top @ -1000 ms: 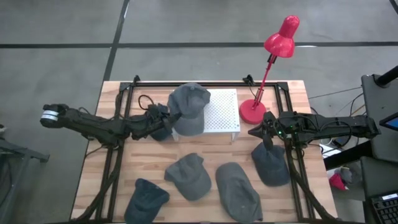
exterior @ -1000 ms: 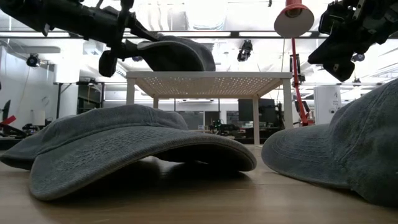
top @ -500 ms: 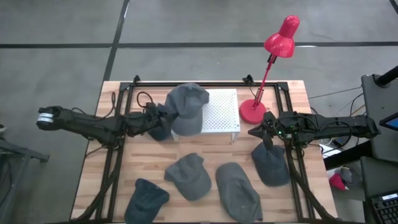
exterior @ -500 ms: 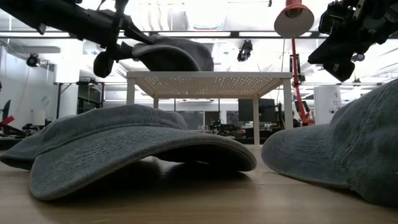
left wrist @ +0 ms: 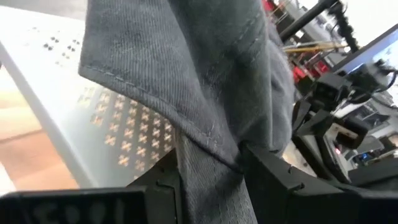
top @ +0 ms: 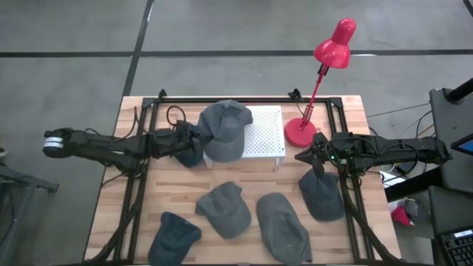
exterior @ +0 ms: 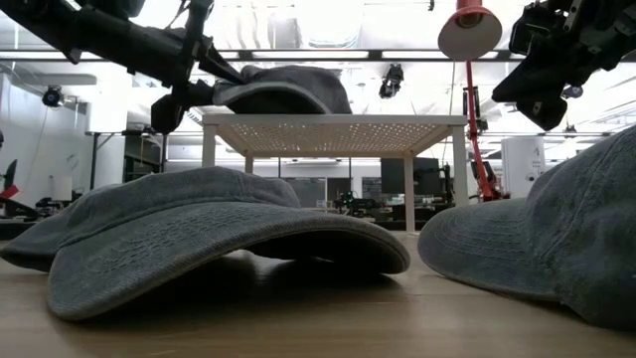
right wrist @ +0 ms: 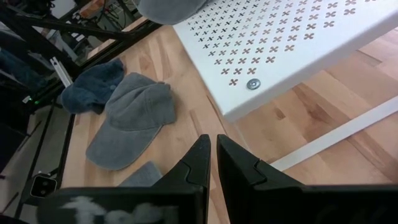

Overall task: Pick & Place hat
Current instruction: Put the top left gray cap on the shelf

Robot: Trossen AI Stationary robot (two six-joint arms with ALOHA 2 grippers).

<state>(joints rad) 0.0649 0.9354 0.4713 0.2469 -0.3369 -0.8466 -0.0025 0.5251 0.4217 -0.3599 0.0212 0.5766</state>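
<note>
A grey denim hat lies over the left part of a white perforated stand at the table's far middle. In the low view the hat sits on the stand's top. My left gripper reaches in level from the table's left and holds the hat's left edge. My right gripper hangs shut and empty right of the stand, above another grey hat. My left gripper pinches a fold of the hat's edge cloth between its two fingers. It comes nearly level from the table's left. The hat spreads away from the fingers, its crown over the stand's top.
Three more hats lie on the near half of the table: two grey and a darker one near the front left. A red desk lamp stands on its base right of the stand. Black frame rails run along both sides.
My left gripper has sunk a little and tipped while keeping its hold. The hat, which hung tilted just above the stand, has come down and now lies flatter on the stand's top. The right arm has kept still.
</note>
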